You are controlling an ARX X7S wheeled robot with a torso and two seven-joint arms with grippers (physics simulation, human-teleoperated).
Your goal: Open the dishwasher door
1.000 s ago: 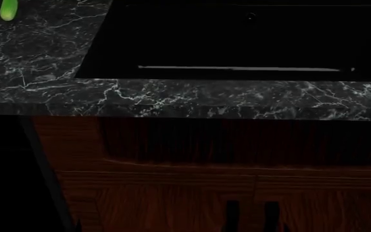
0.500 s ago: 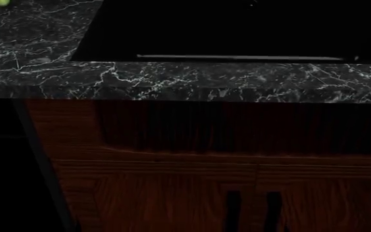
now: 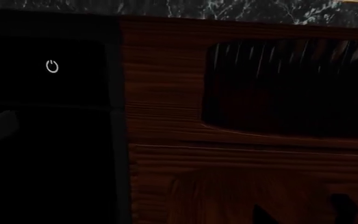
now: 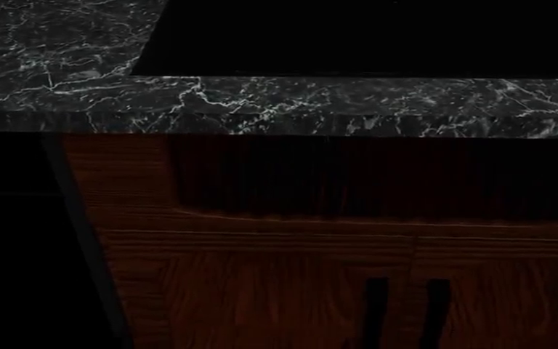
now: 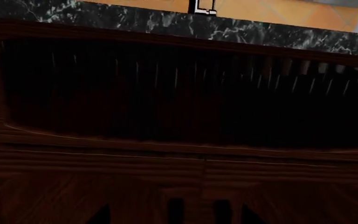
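On dishwasher door, white power icon

Glossy black dishwasher door, reddish-brown cabinet

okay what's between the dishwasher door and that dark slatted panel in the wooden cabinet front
A plain strip of reddish-brown wood separates the dishwasher door from the slatted panel, nothing else. The left wrist view shows it best; the head view agrees.
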